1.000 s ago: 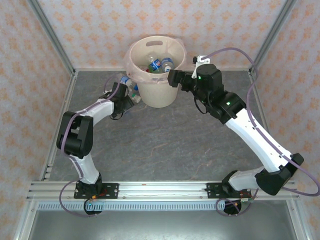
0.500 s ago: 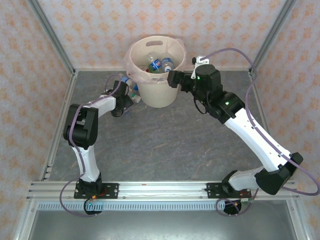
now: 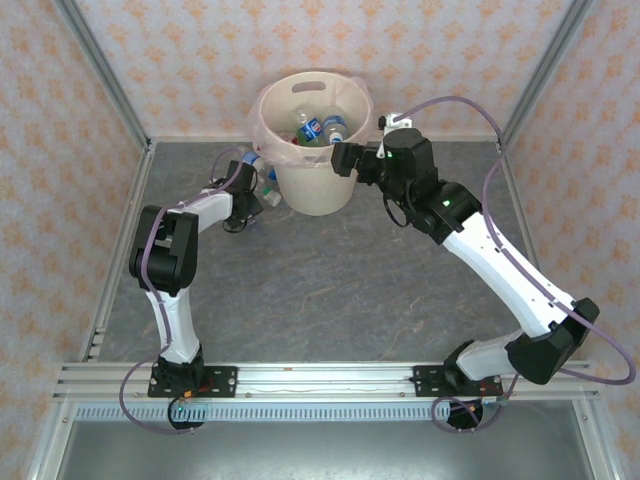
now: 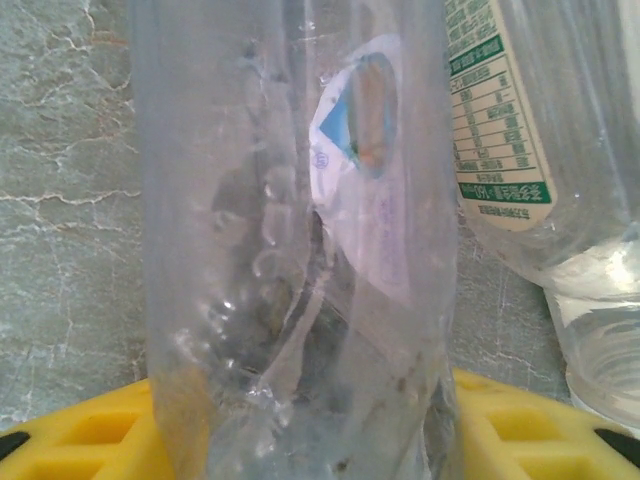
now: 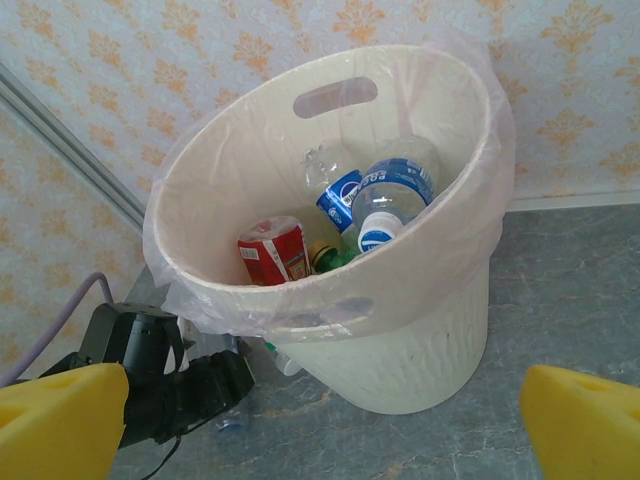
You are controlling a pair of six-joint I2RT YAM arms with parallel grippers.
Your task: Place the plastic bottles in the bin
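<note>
While left claw (image 4: 300, 435) straddles a clear bottle (image 4: 300, 250), can't tell if clamped | right claw (image 5: 320, 420) gaping, empty | risk: flimsy bottle squirts out

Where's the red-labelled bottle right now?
In the right wrist view, the red-labelled bottle lies inside the bin, left of a blue-labelled bottle.

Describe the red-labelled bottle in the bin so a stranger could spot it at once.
Find the big cream bin at the far edge of the table and look inside. In the right wrist view the red-labelled bottle lies leftmost in the pile. Its red wrap sets it apart from the blue-labelled bottles beside it.
</note>
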